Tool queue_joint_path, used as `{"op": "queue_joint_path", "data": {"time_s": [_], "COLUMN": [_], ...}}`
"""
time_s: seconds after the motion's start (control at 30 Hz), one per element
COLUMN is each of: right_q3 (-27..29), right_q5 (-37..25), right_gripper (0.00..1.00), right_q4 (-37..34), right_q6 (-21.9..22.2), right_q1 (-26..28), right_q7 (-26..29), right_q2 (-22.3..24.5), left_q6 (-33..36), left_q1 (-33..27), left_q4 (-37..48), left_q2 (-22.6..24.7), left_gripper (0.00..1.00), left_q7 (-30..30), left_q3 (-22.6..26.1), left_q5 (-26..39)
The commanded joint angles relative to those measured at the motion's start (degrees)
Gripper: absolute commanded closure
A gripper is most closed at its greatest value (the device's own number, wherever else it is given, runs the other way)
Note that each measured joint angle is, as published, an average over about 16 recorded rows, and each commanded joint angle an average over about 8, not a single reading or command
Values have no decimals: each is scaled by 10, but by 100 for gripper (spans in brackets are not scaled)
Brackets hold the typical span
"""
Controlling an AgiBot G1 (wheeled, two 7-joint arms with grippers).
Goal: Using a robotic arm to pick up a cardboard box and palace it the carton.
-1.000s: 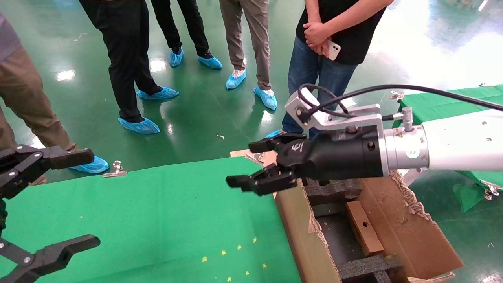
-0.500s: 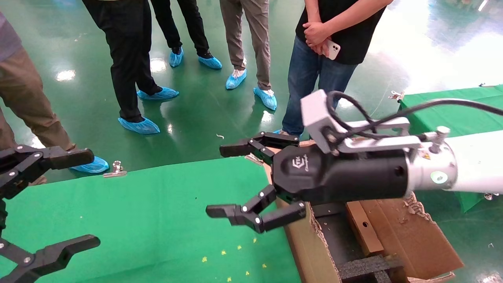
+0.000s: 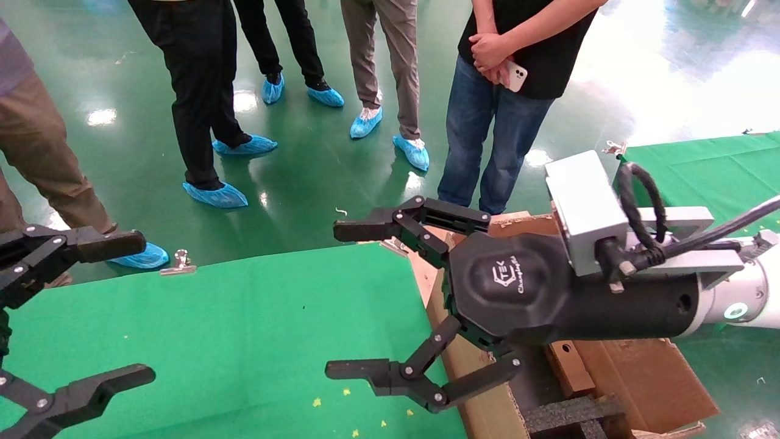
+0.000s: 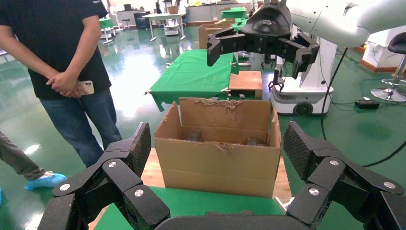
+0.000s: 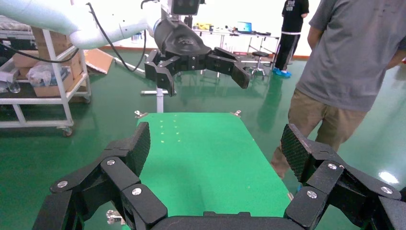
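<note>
My right gripper [image 3: 347,299], on the white robotic arm [image 3: 749,292], hangs open over the green cloth's right edge, next to the carton, with nothing between its fingers. The carton [image 3: 646,378] stands on the table's bare wooden right end, its torn flaps up. Inside it, the small cardboard box [image 3: 571,373] with a round hole lies between black foam inserts [image 3: 573,416], partly hidden by my gripper. From the left wrist, the carton [image 4: 218,160] shows straight ahead. My left gripper [image 3: 116,311] stays open and empty at the table's left end.
A green cloth covers the table [image 3: 244,329], held by a metal clip [image 3: 180,262] at its far edge. Several people in blue shoe covers stand close behind it, one [image 3: 506,91] right by the carton. A second green table [image 3: 701,158] is at far right.
My right gripper has rolled and swung up, and its fingers have spread much wider. The left gripper and the box in the carton have not moved.
</note>
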Motion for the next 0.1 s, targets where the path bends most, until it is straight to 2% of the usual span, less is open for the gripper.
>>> {"op": "queue_joint_path", "data": {"time_s": [0.03,0.1], "right_q3": [6,4], "right_q5": [4,3], "right_gripper": [0,0], "right_q4": [0,0], "right_q6": [-4,-3], "right_q1": [-4,-3], "right_q7": [-3,-1], "right_q2": [-1,-1], "left_q6": [0,0], "left_q1": [0,0], "left_q4": [0,0], "left_q2": [0,0], "left_gripper": [0,0], "left_q7": [0,0], "left_q3": [0,0], "left_q5": [0,0]}}
